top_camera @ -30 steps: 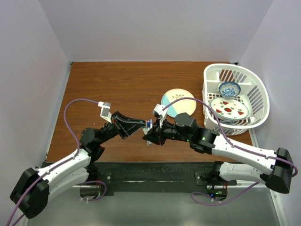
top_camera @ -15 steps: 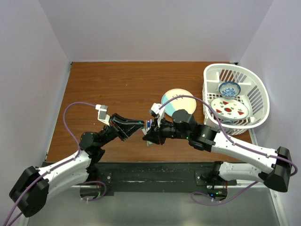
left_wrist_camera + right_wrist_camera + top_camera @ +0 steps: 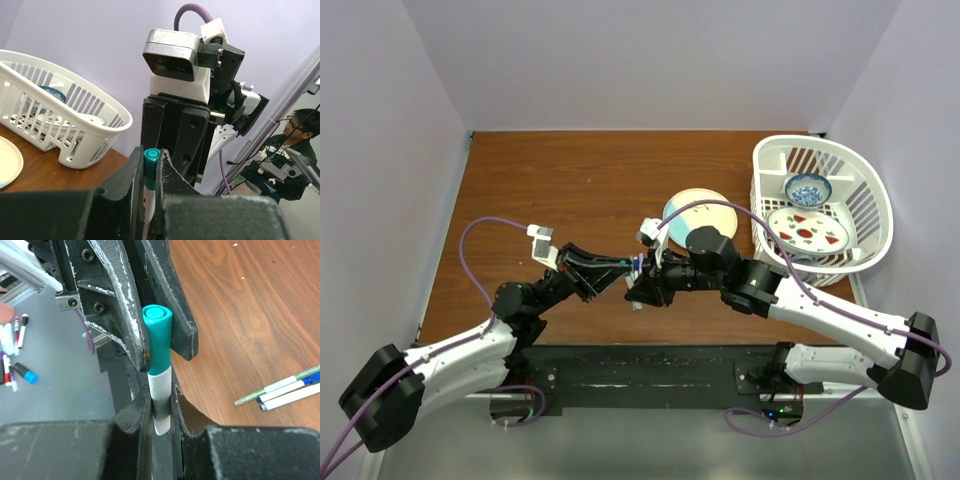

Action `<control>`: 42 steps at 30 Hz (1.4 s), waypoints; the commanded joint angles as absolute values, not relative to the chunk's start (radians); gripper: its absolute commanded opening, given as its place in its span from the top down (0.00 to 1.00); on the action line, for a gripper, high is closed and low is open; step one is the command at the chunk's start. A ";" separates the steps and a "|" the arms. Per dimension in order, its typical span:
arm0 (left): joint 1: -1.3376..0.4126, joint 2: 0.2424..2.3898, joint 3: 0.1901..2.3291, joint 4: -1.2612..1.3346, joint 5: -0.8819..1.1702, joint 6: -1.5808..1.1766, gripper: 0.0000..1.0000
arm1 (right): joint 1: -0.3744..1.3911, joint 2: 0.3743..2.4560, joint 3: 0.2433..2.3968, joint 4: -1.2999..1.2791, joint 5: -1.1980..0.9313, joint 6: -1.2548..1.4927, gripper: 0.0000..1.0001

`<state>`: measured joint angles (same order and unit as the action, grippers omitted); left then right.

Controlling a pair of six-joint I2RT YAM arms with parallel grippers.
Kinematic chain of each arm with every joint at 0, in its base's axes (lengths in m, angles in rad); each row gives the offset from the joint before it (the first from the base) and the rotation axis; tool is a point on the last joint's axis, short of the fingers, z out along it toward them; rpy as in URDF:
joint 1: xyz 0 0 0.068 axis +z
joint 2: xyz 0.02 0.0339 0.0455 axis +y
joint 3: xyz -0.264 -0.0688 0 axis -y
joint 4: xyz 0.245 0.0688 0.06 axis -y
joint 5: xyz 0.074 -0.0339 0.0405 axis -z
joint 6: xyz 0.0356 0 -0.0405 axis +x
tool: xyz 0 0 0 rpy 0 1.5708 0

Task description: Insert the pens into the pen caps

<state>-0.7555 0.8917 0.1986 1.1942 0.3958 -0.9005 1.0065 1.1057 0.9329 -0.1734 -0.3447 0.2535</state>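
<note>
One white pen [image 3: 161, 401] with a green cap [image 3: 158, 337] on its end is held between both grippers above the table's front middle. My right gripper [image 3: 161, 410] is shut on the white barrel. My left gripper [image 3: 151, 156] is shut on the green cap [image 3: 151, 162], facing the right one. In the top view the left gripper [image 3: 620, 272] and the right gripper [image 3: 644, 284] meet tip to tip. Two other white pens with dark blue ends [image 3: 292, 390] lie side by side on the wood, with a thin greenish stick beside them.
A white basket [image 3: 868, 190] with a blue bowl and a patterned dish stands at the back right. A pale blue and cream plate [image 3: 705, 212] lies just behind the right gripper. The table's front edge is close below the grippers.
Both grippers stay joined on the pen. The left arm's wrist has shifted slightly; the right gripper has hardly moved.
</note>
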 commanded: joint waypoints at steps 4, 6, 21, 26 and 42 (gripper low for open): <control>-0.854 0.894 0.164 0.963 0.833 -0.899 1.00 | 0.897 1.034 1.071 0.325 -0.218 0.273 1.00; -0.856 0.900 0.164 0.966 0.841 -0.910 1.00 | 0.897 1.025 1.062 0.334 -0.241 0.275 1.00; -0.871 1.011 0.207 0.933 0.874 -0.962 1.00 | 0.891 0.956 1.075 0.256 -0.278 0.154 1.00; -0.873 1.006 0.236 0.775 0.873 -0.905 1.00 | 0.891 0.962 1.134 0.189 -0.261 0.072 1.00; -0.913 1.140 0.225 1.057 0.856 -1.042 1.00 | 0.879 0.988 1.184 0.236 -0.293 0.078 1.00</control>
